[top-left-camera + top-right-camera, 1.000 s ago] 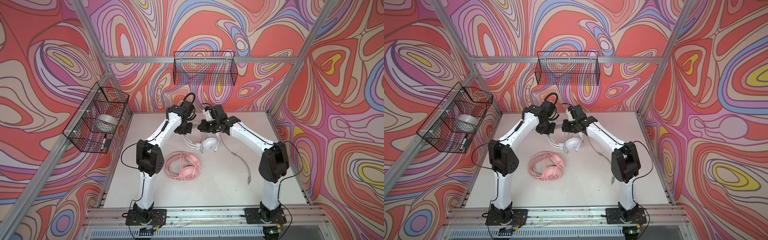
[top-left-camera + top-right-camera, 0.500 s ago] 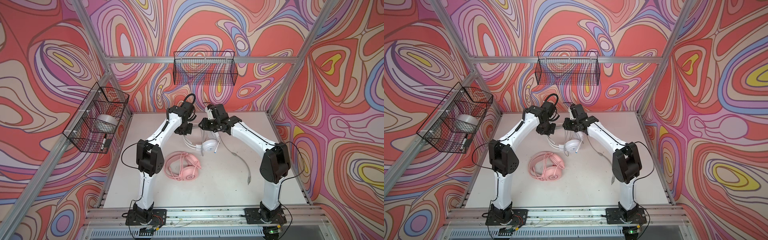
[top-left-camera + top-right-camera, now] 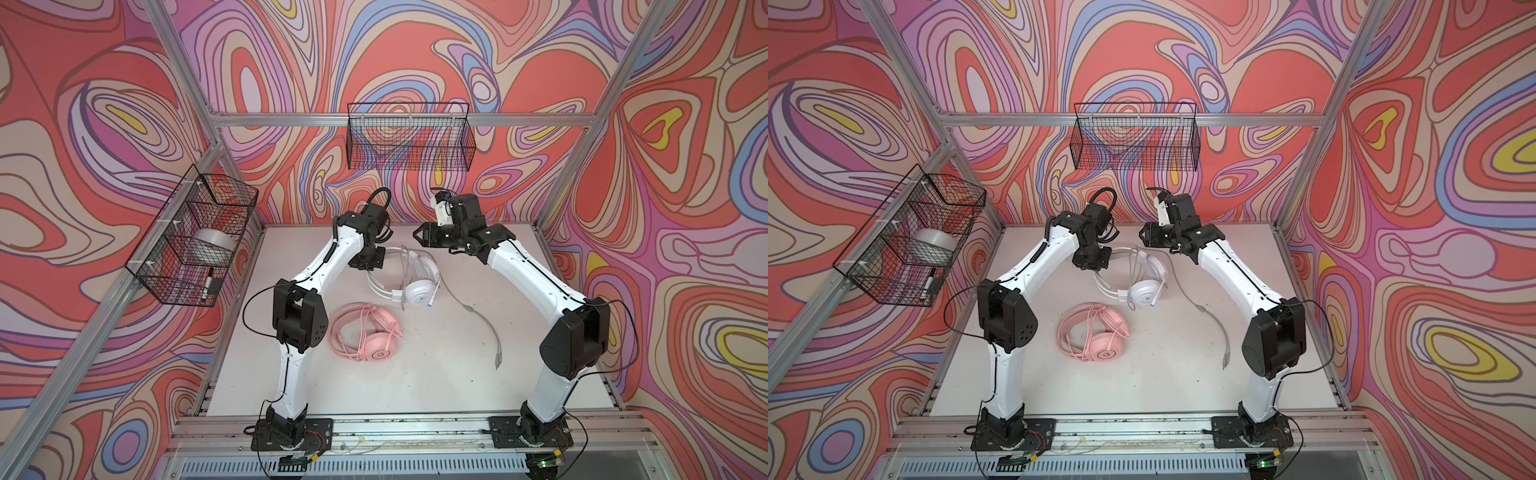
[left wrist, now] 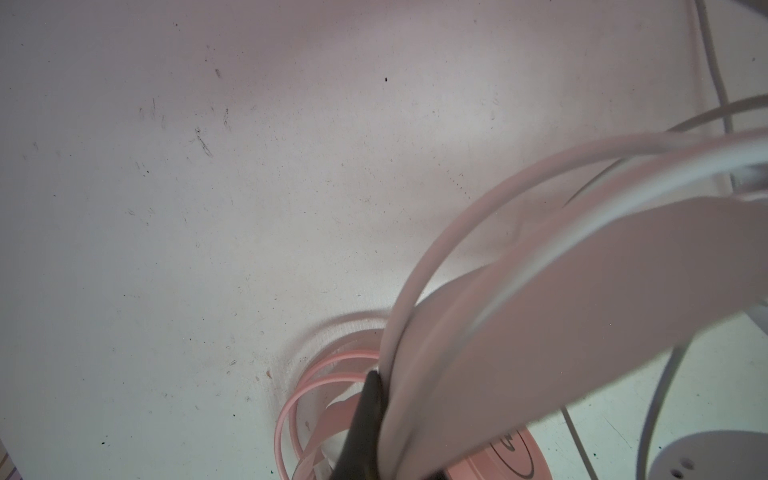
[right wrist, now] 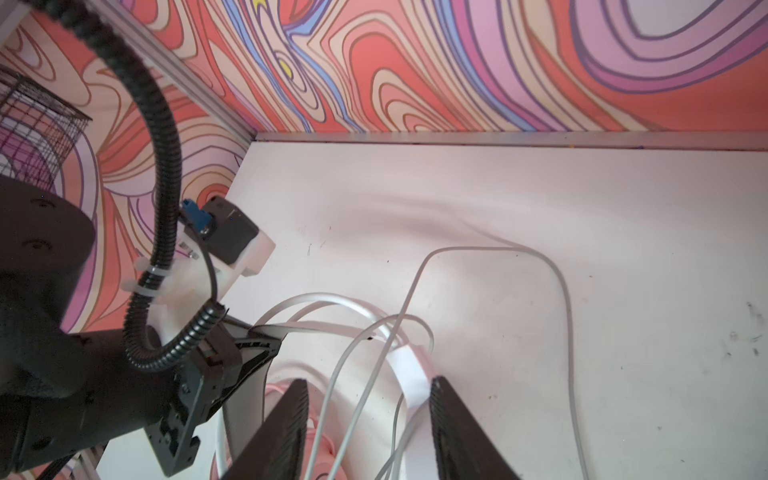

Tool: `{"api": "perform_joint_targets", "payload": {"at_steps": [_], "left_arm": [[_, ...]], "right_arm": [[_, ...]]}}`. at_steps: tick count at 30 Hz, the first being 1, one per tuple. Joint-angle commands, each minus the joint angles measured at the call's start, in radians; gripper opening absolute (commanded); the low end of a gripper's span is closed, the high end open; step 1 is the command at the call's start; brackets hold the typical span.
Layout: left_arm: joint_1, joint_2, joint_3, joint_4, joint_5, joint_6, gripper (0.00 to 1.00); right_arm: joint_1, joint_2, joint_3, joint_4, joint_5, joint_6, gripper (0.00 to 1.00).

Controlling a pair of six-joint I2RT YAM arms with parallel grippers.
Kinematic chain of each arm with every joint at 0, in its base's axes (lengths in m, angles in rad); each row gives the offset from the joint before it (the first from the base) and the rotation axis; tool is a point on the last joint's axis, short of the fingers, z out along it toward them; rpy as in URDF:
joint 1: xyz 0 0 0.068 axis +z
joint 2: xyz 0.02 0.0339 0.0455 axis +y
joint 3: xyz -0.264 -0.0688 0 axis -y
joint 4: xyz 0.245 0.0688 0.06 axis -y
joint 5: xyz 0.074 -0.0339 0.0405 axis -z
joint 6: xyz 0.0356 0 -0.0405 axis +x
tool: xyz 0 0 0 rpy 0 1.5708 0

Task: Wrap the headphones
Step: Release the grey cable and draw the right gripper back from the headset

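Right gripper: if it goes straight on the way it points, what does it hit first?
Probably the grey cable: in the wrist view its strands run between the fingers of the open right gripper, with the white headset's headband close behind. Depth is unclear.

Lighting: bright, diffuse; soft shadows on table [image 3: 415,374]. Left wrist: white headband [image 4: 582,291] against left gripper finger [image 4: 365,415] blurred, pink-tinted.
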Motion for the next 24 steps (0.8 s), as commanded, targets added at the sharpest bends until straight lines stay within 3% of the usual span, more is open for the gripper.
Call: {"api": "perform_joint_targets", "payload": {"at_steps": [1,6,12,24], "left_arm": [[-0.007,-0.029,0.011,-0.021,0.036,0.011,0.00],[-0.006,-0.041,0.011,-0.009,0.066,0.028,0.00],[-0.006,-0.047,0.010,-0.002,0.095,0.032,0.00],[-0.006,-0.091,0.000,0.015,0.196,0.075,0.00]], "right_arm": [[-0.124,-0.075,-0.082,-0.028,-0.014,-0.015,0.49],[-0.241,-0.017,-0.110,-0.176,-0.020,-0.129,0.48],[-0.251,0.125,-0.128,-0.211,-0.026,-0.219,0.46],[-0.233,0.316,-0.115,-0.114,-0.078,-0.203,0.43]]}}
